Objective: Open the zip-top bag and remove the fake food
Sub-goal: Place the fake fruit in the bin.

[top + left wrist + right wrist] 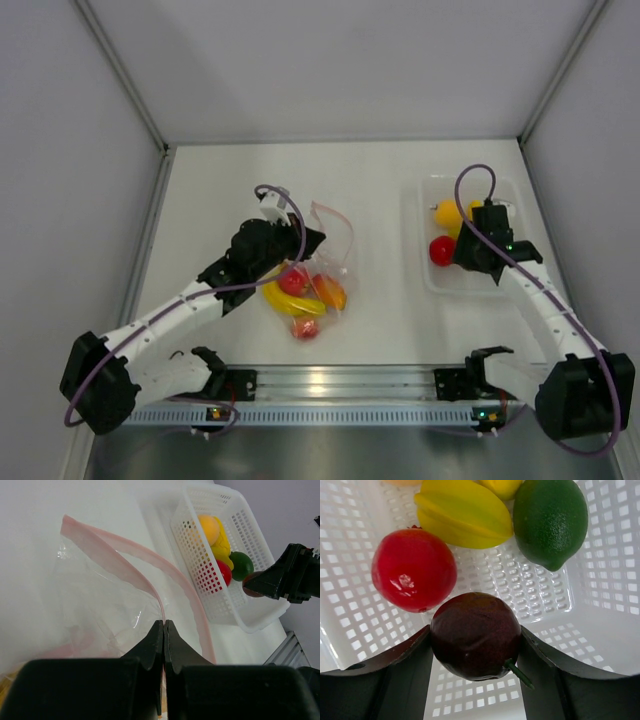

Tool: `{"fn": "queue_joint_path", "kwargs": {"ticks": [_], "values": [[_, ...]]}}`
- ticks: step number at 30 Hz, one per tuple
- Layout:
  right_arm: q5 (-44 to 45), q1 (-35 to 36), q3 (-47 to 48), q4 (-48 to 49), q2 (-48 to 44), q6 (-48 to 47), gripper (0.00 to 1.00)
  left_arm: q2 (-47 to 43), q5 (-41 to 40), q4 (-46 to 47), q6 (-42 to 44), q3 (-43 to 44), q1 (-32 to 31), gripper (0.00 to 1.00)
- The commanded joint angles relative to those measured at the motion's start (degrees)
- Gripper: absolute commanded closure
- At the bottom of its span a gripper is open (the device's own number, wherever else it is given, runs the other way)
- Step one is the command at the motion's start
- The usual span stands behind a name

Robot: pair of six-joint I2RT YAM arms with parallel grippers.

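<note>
The clear zip-top bag lies at mid table with its pink zip strip open. A yellow banana, a red piece and an orange piece show in or at it. My left gripper is shut on the bag's film near the strip. My right gripper is shut on a dark purple fruit and holds it over the white perforated basket. In the basket lie a red fruit, a yellow starfruit and a green lime.
The basket stands at the right of the table, close to the right wall. A small red piece lies at the bag's near end, by the metal rail along the front edge. White walls close in the left, back and right.
</note>
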Motion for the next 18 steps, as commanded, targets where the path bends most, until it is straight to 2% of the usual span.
{"fn": "queue_joint_path", "kwargs": {"ticks": [1,3,4,7,9,13,16,17,18], "values": [[4.4,-0.8,-1.2,-2.6,-2.0,1.6,0.47,-0.9,1.7,-1.1,1.5,2.6,0.4,1.0],[5.0,-0.8,-1.9,-2.5,-3.2,1.7,0.44,-1.0,2.1,-1.3,1.8,2.9,0.4,1.0],[4.6,-0.8,-2.1,-2.3,-3.7,2.0,0.3,-0.7,2.9,-1.3,2.1,3.3,0.4,1.0],[4.3,-0.7,-1.7,-2.1,-5.2,2.0,0.18,0.3,4.8,-1.5,2.6,4.6,0.5,1.0],[4.3,-0.7,-1.0,-2.3,-5.6,1.0,0.16,1.0,6.1,-1.7,3.3,5.5,0.5,1.0],[4.4,-0.7,0.6,-2.5,-6.6,0.3,0.04,3.5,12.0,-1.7,6.2,7.7,1.7,1.0],[2.6,-0.7,2.1,-0.8,-10.0,-0.4,0.01,7.5,23.6,-2.3,8.6,12.4,6.3,1.0],[1.6,-0.7,2.4,-0.2,-11.3,0.2,0.01,9.1,25.3,-6.3,9.6,14.6,7.5,1.0],[-2.9,-0.7,2.5,2.4,-14.2,0.1,0.01,10.8,27.9,-8.9,11.4,20.3,9.3,1.0]]}}
